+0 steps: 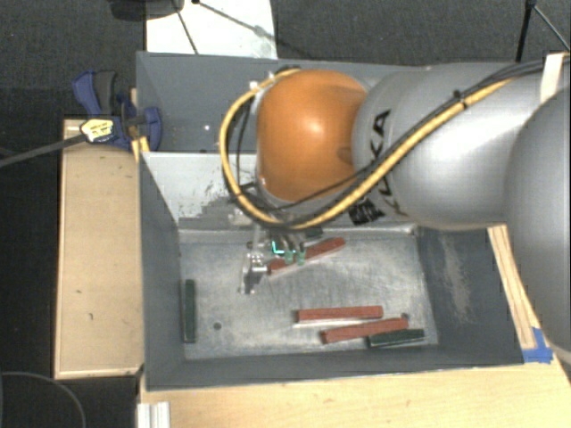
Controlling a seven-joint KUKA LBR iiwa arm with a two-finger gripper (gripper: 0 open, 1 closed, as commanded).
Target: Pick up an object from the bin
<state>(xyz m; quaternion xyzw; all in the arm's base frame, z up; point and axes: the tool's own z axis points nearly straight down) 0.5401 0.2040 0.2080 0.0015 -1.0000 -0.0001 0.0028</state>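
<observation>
One red-brown stick (319, 249), slim, flat and straight-edged, is seen lying on the floor of the bin (161, 266). It is placed towards 12 o'clock, close under the back wall, and is tilted so that its far end is raised slightly towards 2 o'clock. A small patch of green is seen at its left end, where it is partly hidden by the claw.

Four more sticks can be made out in the grey metal bin. A dark green stick (188, 310) is laid upright along the left wall at about 8 o'clock, well apart from the rest. Towards 5 o'clock two red-brown sticks (339, 314) (355, 331) are set nearly parallel, just beside each other, and a short dark green stick (397, 337) is found at the right end of the lower one.

The claw (259, 270) is lowered to the floor beneath the orange cover (308, 136) of the arm (464, 141). The tilted red-brown stick is seen extending from the claw towards 2 o'clock. Whether the claw is spread or pressed together cannot be told, nor whether the stick is touched by it.
</observation>
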